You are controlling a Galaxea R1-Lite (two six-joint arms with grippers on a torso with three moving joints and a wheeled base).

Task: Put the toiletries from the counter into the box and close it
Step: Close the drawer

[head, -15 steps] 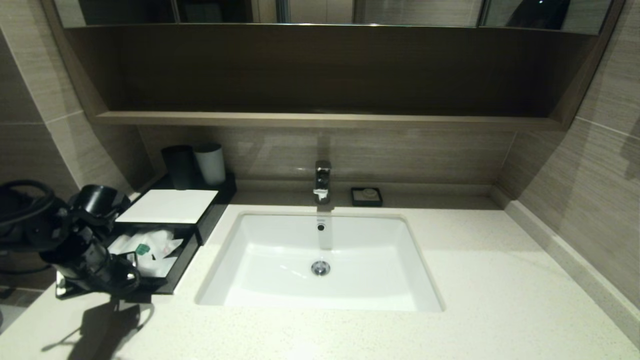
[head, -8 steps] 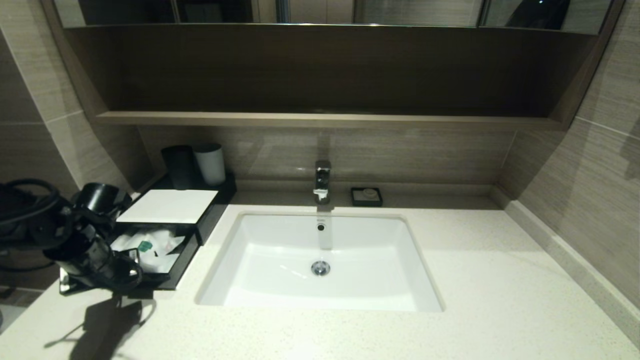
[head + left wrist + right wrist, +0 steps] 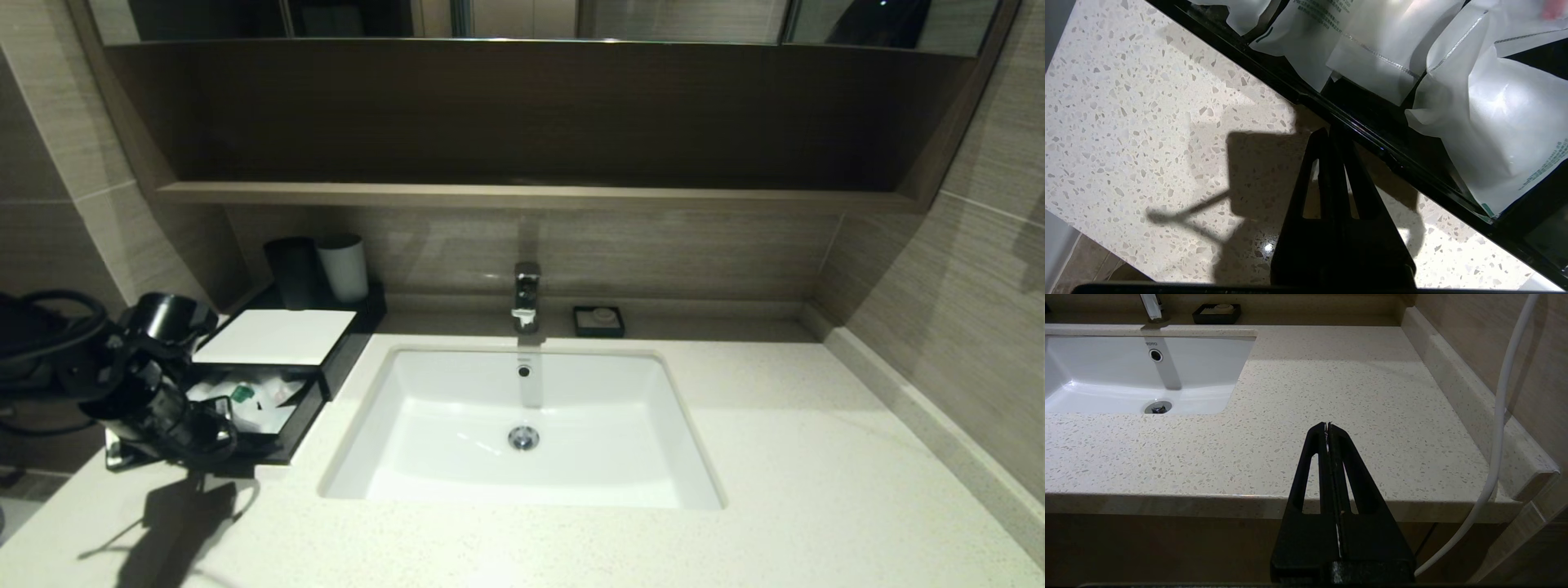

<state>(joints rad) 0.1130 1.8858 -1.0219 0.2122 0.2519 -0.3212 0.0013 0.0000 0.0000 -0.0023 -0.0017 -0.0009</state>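
Hovering at the near corner of the black box (image 3: pixel 282 445), the left tool (image 3: pixel 214 437) has its two fingers pressed together with nothing between them; in the left wrist view the same tool (image 3: pixel 1329 132) has its tip just beside the box's outer wall (image 3: pixel 1372 141), over the speckled table (image 3: pixel 1126 122). Whether the tip touches the wall cannot be told. White toiletry packets (image 3: pixel 1384 49) lie loose inside the box, overlapping one another, some with green print. The box's white lid (image 3: pixel 276 336) lies over the far part of the box, leaving the near part with the packets (image 3: pixel 245 400) uncovered. Beyond the box, against the wall, stand a black cup (image 3: pixel 292 272) and a white cup (image 3: pixel 344 267) side by side. To the right of the box is the white sink (image 3: pixel 522 486), with the tap (image 3: pixel 526 296) behind it and a small black soap dish (image 3: pixel 598 321) just right of the tap. The right tool (image 3: pixel 1327 426) hangs off the table's front edge, well right of the box and right of the sink, its fingers closed together on nothing, a white cable (image 3: pixel 1502 416) beside it
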